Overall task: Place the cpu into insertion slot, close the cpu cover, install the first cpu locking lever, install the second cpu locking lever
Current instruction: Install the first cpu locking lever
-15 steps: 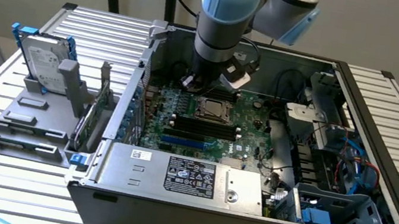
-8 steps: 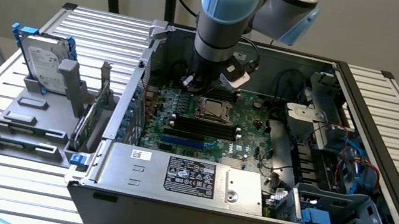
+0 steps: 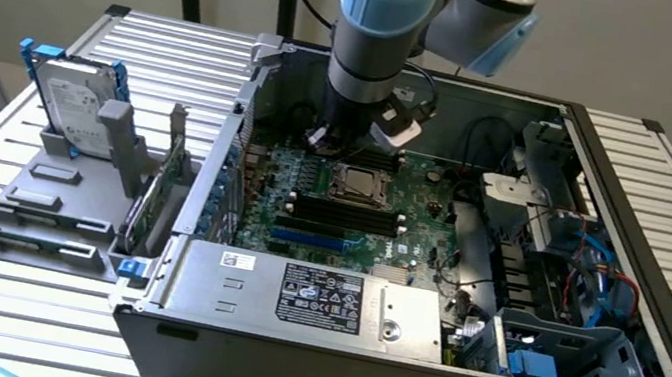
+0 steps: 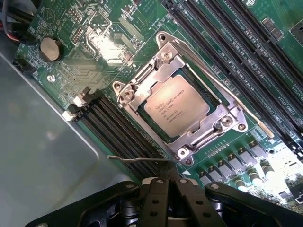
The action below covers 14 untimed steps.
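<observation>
- Nearest the wrist camera: black two-fingered gripper [image 4: 172, 180], jaws pressed together, nothing visibly held.
- Just beyond its tip: thin silvery wire lever [image 4: 142, 159], lying across black memory slots [image 4: 113, 125].
- Farther out, apart from the jaws: pale tan-silver square cpu [image 4: 175, 108], seated in dark square socket [image 4: 201, 86], silvery metal frame cover [image 4: 142, 82] closed over it.

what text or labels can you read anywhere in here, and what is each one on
Nothing reads clearly enough to quote.
cpu: several printed lines on its top, too blurred to read.
power supply label: black sticker with white print and marks, too small to read.
hard drive label: pale sticker, print too small to read.
circuit board: white printed markings, too small to read.
</observation>
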{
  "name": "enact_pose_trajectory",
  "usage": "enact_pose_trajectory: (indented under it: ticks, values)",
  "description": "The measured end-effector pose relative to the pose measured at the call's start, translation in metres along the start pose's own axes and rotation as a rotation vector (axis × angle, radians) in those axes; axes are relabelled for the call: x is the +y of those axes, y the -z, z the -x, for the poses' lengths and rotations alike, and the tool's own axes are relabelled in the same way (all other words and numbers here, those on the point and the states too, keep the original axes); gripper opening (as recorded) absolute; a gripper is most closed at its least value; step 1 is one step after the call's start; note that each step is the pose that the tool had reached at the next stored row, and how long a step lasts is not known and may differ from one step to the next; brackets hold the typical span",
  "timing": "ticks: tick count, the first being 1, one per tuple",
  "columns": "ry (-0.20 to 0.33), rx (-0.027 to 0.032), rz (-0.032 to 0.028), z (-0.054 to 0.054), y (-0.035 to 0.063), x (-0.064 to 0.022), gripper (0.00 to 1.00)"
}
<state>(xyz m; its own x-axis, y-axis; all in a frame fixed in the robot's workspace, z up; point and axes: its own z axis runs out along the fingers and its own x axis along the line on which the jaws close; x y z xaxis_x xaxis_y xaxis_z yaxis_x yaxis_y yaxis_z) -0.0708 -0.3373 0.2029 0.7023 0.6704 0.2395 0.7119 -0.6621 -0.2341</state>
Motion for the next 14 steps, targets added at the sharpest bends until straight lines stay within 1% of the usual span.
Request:
enact_pose_trajectory:
  ticks: [5,14]
  values:
    - [0.0,-0.0044,0.0044,-0.0027,-0.0006,0.0011,0.11]
    - [0.0,-0.0112,0.0111,-0.0097,-0.0016,0.0057,0.11]
